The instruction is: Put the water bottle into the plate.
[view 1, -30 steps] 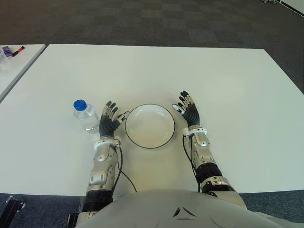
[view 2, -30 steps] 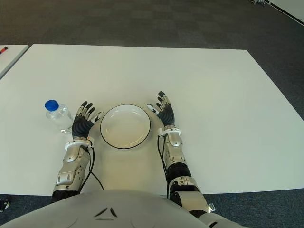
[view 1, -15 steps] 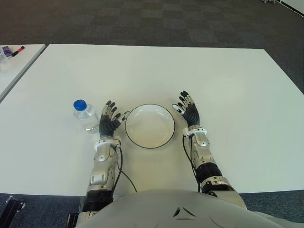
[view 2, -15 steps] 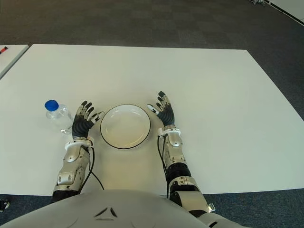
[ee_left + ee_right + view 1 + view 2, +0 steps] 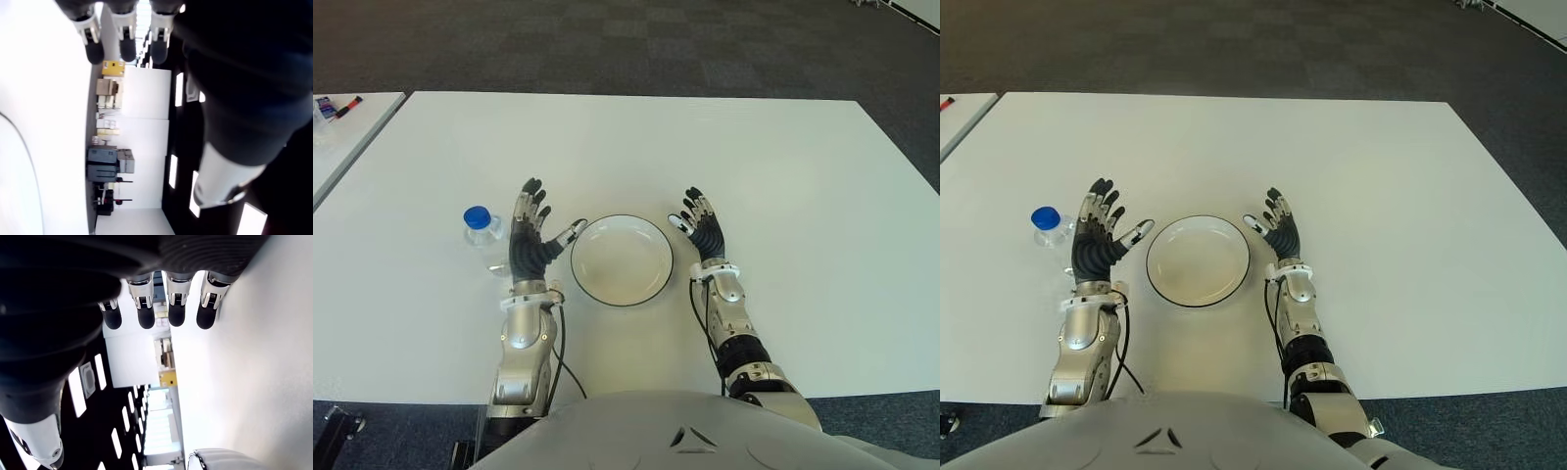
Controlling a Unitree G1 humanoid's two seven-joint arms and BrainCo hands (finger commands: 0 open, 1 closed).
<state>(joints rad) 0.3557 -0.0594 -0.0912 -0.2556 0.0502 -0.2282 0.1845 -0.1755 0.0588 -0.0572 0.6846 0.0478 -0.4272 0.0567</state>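
Left hand (image 5: 529,245) now raised, fingers spread and empty, beside water bottle (image 5: 481,227) toward tabletop's (image 5: 803,176) left edge; grasp pending, plate (image 5: 622,259) unfilled.

one water bottle (image 5: 481,224), one plate (image 5: 622,259), two tables (image 5: 783,196)

I see a white tabletop (image 5: 636,137) on dark grey carpet (image 5: 607,44). A second table (image 5: 342,132) sits off beyond my left robot hand (image 5: 530,245).
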